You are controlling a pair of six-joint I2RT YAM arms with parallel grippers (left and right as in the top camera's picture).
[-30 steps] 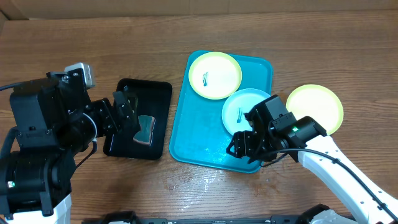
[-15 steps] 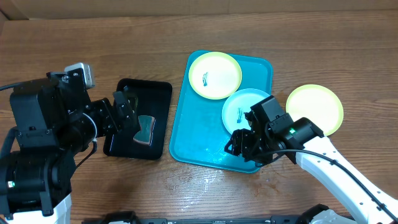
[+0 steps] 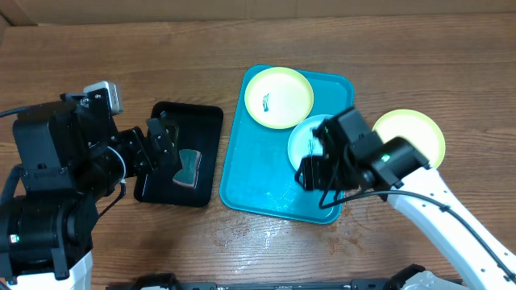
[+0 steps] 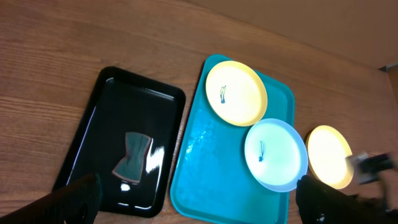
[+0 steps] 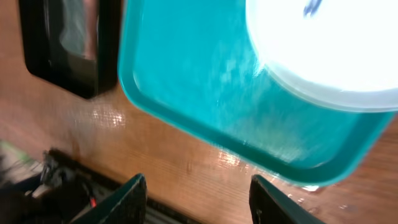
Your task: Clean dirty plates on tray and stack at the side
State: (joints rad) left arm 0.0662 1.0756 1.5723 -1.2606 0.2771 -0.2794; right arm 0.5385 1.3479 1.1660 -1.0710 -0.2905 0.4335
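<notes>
We see the right gripper (image 5: pixel 199 186) with its two fingers spread halfway and nothing between them. It hangs above the near part of the turquoise tray (image 3: pixel 258 177), at the edge of the white-bluish plate (image 4: pixel 275 154). This plate lies inside the tray on its right side and carries a small dark smudge. A yellow-green plate (image 3: pixel 279 97) lies in the far part of the tray, just beside the white-bluish one, and it also has a dark smudge. The second yellow-green plate (image 3: pixel 415 133) rests on the wooden table (image 3: pixel 161 48), just to the right of the tray. The left gripper (image 4: pixel 199 190) is wide open and holds nothing. It stands above the black tray (image 4: pixel 112 99), in which a sponge (image 4: pixel 132 155) lies.
</notes>
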